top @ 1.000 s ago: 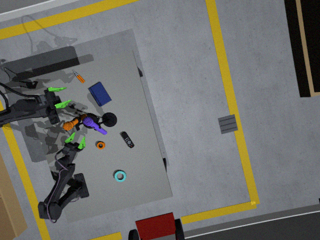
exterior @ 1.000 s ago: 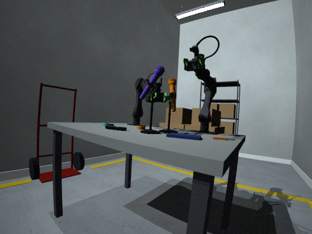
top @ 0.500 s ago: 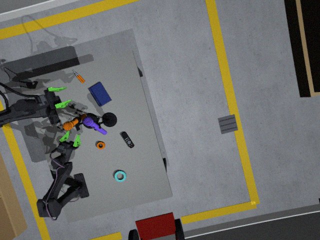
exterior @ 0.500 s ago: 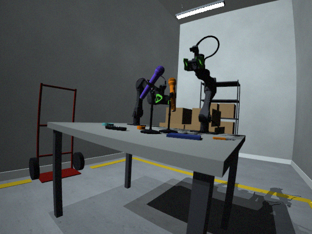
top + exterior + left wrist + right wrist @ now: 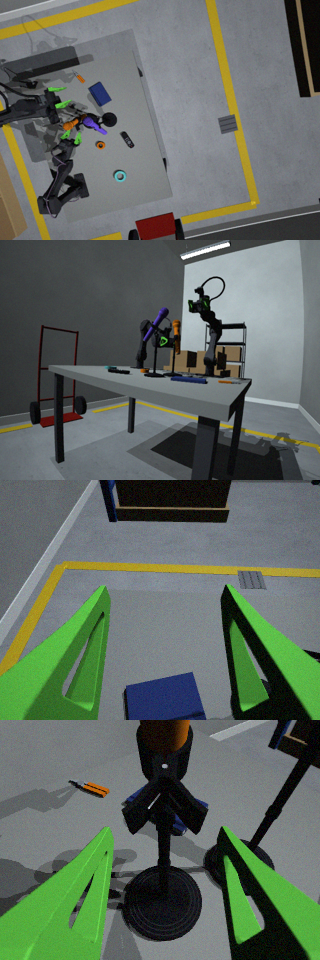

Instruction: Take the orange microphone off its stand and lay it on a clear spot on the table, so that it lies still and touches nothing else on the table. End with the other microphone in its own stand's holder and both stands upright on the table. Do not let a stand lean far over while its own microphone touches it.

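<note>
The orange microphone (image 5: 68, 125) (image 5: 176, 329) (image 5: 165, 732) sits tilted in the black holder (image 5: 164, 761) of its upright stand (image 5: 173, 361) (image 5: 162, 907). The purple microphone (image 5: 98, 128) (image 5: 155, 324) rests tilted in the holder of its own stand (image 5: 109, 119) (image 5: 155, 356) (image 5: 215, 865), also upright. My right gripper (image 5: 74, 132) (image 5: 164, 832) is open and empty, close to the orange microphone; its holder and stand appear centred beyond the fingertips in the right wrist view. My left gripper (image 5: 68, 94) (image 5: 198, 304) (image 5: 165, 591) is open and empty, high above the table, away from both microphones.
On the table (image 5: 144, 165) are a blue box (image 5: 100, 94) (image 5: 165, 697), orange-handled pliers (image 5: 80, 79) (image 5: 95, 789), a black remote (image 5: 127, 139), an orange ring (image 5: 97, 145) and a teal ring (image 5: 116, 176). The two stand bases are close together.
</note>
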`<state>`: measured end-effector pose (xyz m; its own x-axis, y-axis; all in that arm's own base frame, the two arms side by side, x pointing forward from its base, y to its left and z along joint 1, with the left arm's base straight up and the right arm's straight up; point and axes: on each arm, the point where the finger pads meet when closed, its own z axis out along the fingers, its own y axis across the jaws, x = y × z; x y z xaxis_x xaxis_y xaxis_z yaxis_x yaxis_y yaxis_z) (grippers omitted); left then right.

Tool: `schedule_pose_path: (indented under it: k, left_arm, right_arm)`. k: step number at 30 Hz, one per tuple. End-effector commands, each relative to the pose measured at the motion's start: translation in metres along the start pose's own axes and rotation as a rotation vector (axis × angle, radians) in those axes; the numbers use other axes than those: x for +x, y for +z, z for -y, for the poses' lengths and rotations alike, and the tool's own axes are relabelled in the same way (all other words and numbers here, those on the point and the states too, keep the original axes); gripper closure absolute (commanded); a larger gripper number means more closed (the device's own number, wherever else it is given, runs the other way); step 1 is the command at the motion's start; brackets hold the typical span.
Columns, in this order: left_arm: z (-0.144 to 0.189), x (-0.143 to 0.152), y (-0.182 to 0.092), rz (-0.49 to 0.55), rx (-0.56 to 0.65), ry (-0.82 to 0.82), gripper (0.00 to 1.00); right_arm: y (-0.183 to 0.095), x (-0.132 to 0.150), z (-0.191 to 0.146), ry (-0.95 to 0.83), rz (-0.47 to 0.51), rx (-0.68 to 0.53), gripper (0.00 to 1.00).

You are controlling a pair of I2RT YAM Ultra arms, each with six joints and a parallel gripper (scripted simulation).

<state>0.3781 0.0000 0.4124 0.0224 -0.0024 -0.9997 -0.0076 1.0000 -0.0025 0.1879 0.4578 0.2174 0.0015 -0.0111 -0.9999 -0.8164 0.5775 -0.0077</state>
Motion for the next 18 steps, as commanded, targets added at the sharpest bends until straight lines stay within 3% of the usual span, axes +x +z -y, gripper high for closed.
schedule_pose_path:
  k: [1,11,12,13,18]
  left_arm:
    - [-0.005,-0.03,-0.006,0.07,-0.017,0.007,0.28]
    - [-0.005,-0.03,-0.006,0.07,-0.017,0.007,0.28]
    - [-0.005,-0.03,-0.006,0.07,-0.017,0.007,0.28]
    - [-0.005,-0.03,-0.006,0.07,-0.017,0.007,0.28]
    - [-0.005,-0.03,-0.006,0.07,-0.017,0.007,0.28]
  right_arm:
    - [0.012,-0.011,0.0,0.005,0.019,-0.003,0.28]
    - [0.025,-0.011,0.0,0.006,0.019,-0.003,0.28]
    - [0.024,-0.022,0.0,0.012,0.04,-0.003,0.28]
    - [0.029,-0.008,0.0,0.003,0.012,-0.001,0.28]
    - [0.037,-0.011,0.0,0.006,0.019,-0.003,0.28]
